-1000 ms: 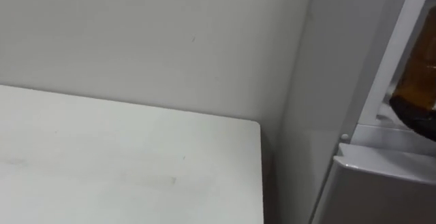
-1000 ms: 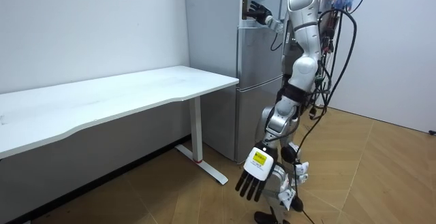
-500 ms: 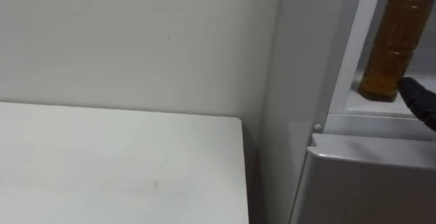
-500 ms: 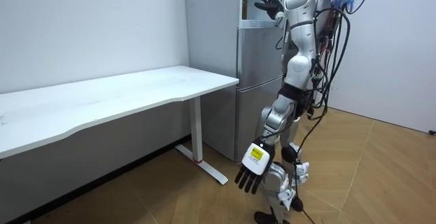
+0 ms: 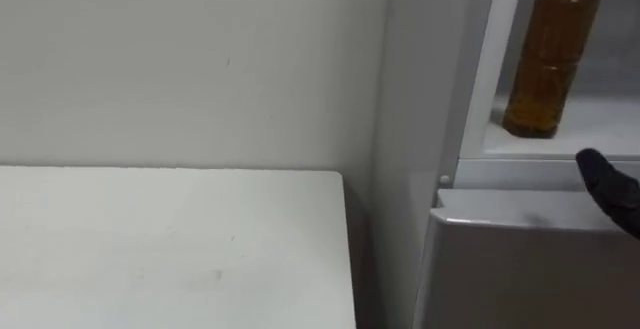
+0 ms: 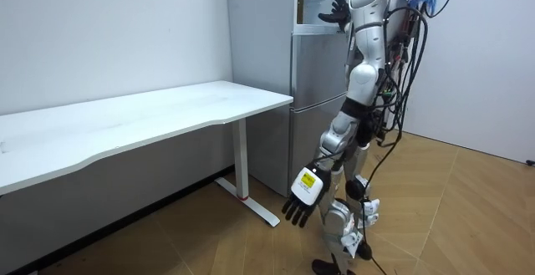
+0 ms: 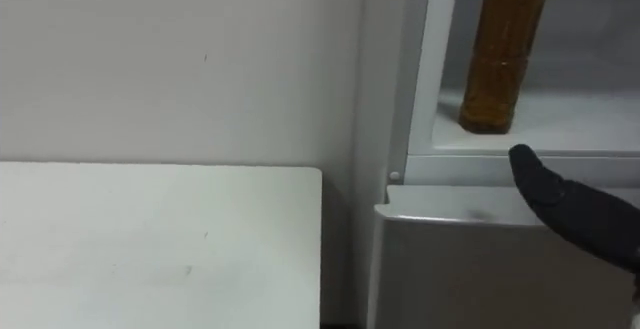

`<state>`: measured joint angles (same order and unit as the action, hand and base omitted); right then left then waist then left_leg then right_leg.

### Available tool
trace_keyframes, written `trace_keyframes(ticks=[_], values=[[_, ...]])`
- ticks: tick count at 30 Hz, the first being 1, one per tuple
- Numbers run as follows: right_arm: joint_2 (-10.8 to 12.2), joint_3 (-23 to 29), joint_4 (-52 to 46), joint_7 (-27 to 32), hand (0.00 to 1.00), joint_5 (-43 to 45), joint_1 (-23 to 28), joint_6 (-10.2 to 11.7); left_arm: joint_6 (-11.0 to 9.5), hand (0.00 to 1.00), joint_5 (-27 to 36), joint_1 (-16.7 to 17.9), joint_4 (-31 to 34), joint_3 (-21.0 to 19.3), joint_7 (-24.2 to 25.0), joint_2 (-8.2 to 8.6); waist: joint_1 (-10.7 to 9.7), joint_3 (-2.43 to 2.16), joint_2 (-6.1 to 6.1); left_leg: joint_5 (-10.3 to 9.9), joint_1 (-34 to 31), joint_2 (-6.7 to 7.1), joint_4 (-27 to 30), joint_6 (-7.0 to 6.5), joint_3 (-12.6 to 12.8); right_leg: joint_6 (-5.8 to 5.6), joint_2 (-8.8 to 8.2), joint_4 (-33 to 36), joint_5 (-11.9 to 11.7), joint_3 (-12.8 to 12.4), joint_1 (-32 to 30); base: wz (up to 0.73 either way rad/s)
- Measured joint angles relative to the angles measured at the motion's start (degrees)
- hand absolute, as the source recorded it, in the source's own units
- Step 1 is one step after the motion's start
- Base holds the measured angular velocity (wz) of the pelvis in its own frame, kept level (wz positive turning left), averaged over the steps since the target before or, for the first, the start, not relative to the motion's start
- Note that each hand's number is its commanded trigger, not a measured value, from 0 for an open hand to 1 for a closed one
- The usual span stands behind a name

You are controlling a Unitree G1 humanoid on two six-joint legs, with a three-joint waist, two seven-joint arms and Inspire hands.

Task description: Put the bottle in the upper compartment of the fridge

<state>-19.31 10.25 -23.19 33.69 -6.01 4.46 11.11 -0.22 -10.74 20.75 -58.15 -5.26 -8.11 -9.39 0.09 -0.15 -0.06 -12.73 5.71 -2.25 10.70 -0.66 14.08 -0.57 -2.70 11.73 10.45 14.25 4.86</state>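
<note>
An amber bottle (image 5: 548, 59) with a green cap stands upright on the white shelf (image 5: 600, 129) of the open upper fridge compartment. My right hand (image 5: 612, 191) is black. It comes in from the right just below and in front of that shelf, open, fingers straight and apart from the bottle. In the room view it is raised at the fridge's top (image 6: 337, 12) with fingers spread. My left hand (image 6: 303, 200) hangs low beside my legs, open and holding nothing. I stand right in front of the fridge (image 6: 313, 99).
The shut lower fridge door (image 5: 520, 269) sits directly under the shelf. A white table (image 5: 170, 239) stands against the wall to the fridge's left, with a narrow gap between them. Wooden floor lies behind me.
The eye view has shifted, bringing the whole bottle into sight. My right hand has drawn back from the bottle, which stands free. My left arm has swung slightly forward.
</note>
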Motion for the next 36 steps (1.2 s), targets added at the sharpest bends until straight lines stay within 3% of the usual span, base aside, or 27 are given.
trace_keyframes(ticks=[4, 8, 14, 17, 20, 25, 32, 36], values=[[1.31, 0.02, 0.33, 1.32, 0.00, -0.15, 0.52, 0.45, -0.43, 0.00, 0.30, -0.13, -0.03, 0.65, -0.22, -0.09, -0.46, 0.03, 0.13, 0.01, -0.01, -0.03, 0.10, 0.01, 0.02, 0.01, 0.09, 0.01, 0.01, -0.12, -0.17, -0.03], [2.18, -0.05, 0.78, 2.88, 0.00, -1.57, 3.74, 0.62, -0.43, 0.00, 2.19, -0.02, -0.29, 2.13, -0.17, -0.15, -0.52, 0.05, -0.64, 0.01, -0.09, 0.08, 0.19, 0.01, 0.08, 0.04, 0.04, -0.16, 0.06, -0.21, -0.26, 0.00], [4.38, -0.08, 9.12, 3.15, 0.00, -7.02, 7.14, 1.48, -0.42, 0.00, 3.22, -0.11, -1.50, 2.28, -0.46, -0.21, -1.45, -0.21, -1.10, -0.05, -0.04, 0.02, 0.12, 0.07, 0.01, 0.08, 0.29, -1.08, -0.02, -0.99, 0.23, 0.00], [4.66, -0.13, 14.07, 3.14, 0.00, -12.15, 8.12, 1.58, -0.42, 0.00, 4.68, -1.06, -1.47, 3.78, -0.47, -0.24, -1.72, 0.03, -0.43, -0.14, -0.14, 0.04, 0.12, 0.04, 0.01, 0.06, 0.31, -1.03, -0.04, -1.11, 0.12, 0.00], [5.37, -0.17, 19.10, 3.89, 0.00, -18.32, 8.39, 1.56, -0.67, 0.00, 6.82, -1.52, -1.31, 5.53, -0.47, -0.47, -2.57, -0.04, 0.19, -0.29, -0.17, 0.00, -0.01, 0.10, 0.01, 0.05, 0.30, -0.98, -0.04, -0.62, 0.02, 0.00], [6.14, -0.07, 27.84, 5.83, 0.00, -20.57, 10.25, 1.52, -0.63, 0.00, 6.64, -1.23, -1.33, 5.21, -0.43, -0.43, -3.23, -0.24, 1.82, -0.27, -0.05, 0.11, -0.28, 0.12, 0.32, 0.04, 0.32, -0.93, -0.03, -0.62, 0.17, -0.02], [8.31, -0.09, 36.47, 8.73, 0.00, -25.83, 12.20, 1.34, 0.02, 0.00, 6.73, -0.92, -1.43, 5.39, 0.07, -0.31, -3.66, -0.14, 0.75, -0.29, 0.01, 0.26, -0.07, 0.09, 0.17, -0.09, 0.20, -1.12, 0.42, -1.10, 0.19, 0.00], [8.31, -0.65, 44.38, 9.50, 0.00, -27.13, 12.28, 1.37, 0.02, 0.00, 6.85, -0.83, -0.94, 5.53, 0.03, -0.33, -3.36, 0.03, -0.01, -0.35, 0.00, 0.26, -0.06, 0.01, 0.16, -0.11, 0.14, -1.11, 0.42, -1.13, 0.01, 0.00]])
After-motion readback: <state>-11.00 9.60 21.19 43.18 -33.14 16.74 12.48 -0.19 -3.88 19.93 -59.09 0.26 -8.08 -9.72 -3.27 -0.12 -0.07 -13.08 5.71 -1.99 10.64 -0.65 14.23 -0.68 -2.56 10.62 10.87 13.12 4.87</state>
